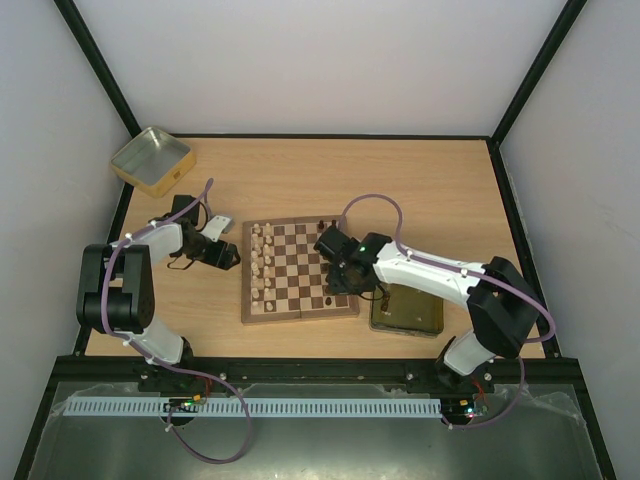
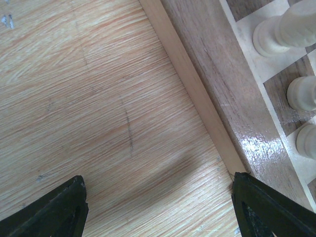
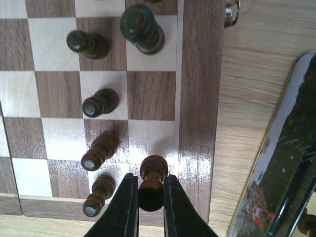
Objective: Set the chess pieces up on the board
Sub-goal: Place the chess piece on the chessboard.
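Clamped around its body in the closed right end effector, a dark chess piece, upright at the right edge of the board, just beside other dark pieces standing on their squares. Light, stiff, glossy turned wood, probably slippery and easily toppled; best pinched on the narrow stem. Cream pieces lined along the opposite side. Beside that rim, over bare worktop, the left end effector, spread wide and empty. Off right, a gold tin.
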{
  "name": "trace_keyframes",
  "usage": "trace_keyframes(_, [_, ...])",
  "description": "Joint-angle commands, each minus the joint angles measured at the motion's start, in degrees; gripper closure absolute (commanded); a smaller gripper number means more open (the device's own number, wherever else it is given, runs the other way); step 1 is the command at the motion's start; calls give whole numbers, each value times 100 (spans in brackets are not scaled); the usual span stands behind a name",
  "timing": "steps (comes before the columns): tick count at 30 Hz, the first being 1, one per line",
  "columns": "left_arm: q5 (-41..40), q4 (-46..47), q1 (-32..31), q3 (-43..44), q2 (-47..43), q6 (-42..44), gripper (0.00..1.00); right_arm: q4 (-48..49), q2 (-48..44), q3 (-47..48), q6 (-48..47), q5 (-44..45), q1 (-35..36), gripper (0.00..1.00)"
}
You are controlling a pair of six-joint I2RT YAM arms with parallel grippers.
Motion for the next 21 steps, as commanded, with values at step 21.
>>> trace_keyframes(21, [4, -82, 12, 22, 77, 7, 20, 0, -132, -298, 214, -54, 279, 96])
